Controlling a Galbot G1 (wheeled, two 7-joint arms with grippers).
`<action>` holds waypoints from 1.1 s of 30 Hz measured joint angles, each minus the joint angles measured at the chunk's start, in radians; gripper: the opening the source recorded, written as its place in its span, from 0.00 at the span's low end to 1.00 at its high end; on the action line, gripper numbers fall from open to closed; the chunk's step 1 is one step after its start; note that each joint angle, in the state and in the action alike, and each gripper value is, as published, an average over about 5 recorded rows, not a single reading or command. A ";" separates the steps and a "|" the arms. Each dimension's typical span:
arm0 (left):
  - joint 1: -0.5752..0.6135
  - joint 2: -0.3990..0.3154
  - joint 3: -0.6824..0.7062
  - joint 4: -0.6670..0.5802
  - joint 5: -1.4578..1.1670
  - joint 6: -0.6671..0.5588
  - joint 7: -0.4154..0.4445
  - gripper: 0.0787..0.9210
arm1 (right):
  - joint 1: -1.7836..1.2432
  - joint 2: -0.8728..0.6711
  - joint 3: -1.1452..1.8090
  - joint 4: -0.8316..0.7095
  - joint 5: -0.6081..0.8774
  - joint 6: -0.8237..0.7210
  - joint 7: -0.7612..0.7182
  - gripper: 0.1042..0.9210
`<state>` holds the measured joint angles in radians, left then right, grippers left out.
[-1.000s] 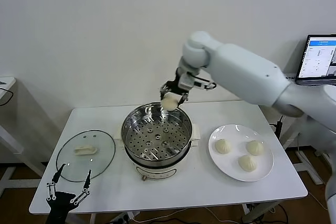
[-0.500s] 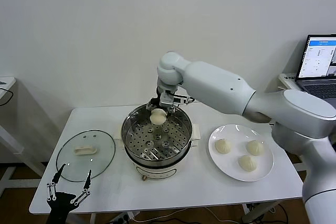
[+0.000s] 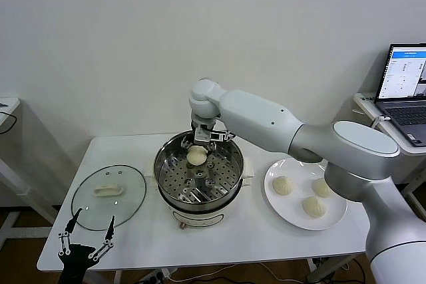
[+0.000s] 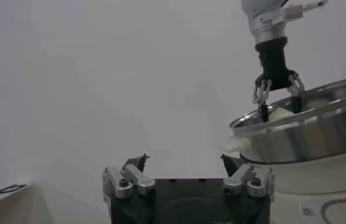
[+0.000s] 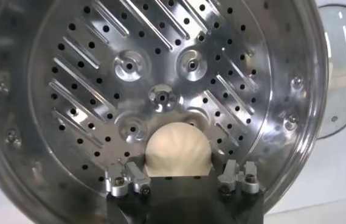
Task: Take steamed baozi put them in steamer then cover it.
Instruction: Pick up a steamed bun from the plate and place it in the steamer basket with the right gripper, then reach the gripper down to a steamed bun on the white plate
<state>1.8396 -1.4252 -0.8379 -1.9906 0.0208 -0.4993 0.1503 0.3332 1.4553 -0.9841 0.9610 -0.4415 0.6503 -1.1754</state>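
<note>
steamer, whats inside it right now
Inside the steamer is its perforated tray and one baozi, held over the tray by the right gripper. The bun hides its own underside, so contact with the tray cannot be seen.

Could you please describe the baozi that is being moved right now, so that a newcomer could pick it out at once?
Find the shiny steamer in the middle of the white table. The right pincer reaches down inside it, shut on one cream baozi just above the perforated tray. The other three baozi lie on the white plate beside the steamer; only this one is gripped.
</note>
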 measured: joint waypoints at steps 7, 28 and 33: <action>-0.001 0.000 -0.003 0.003 0.000 0.000 -0.001 0.88 | -0.007 0.007 -0.002 -0.012 -0.007 -0.003 0.008 0.88; -0.011 0.011 0.002 -0.005 0.000 0.007 -0.004 0.88 | 0.167 -0.352 -0.063 0.119 0.513 -0.389 -0.103 0.88; -0.015 0.012 0.004 -0.005 0.001 0.008 -0.004 0.88 | 0.168 -0.482 -0.130 0.131 0.614 -0.516 -0.111 0.88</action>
<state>1.8243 -1.4131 -0.8334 -1.9952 0.0215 -0.4915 0.1461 0.5008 0.9730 -1.1143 1.0925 0.1727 0.1346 -1.2859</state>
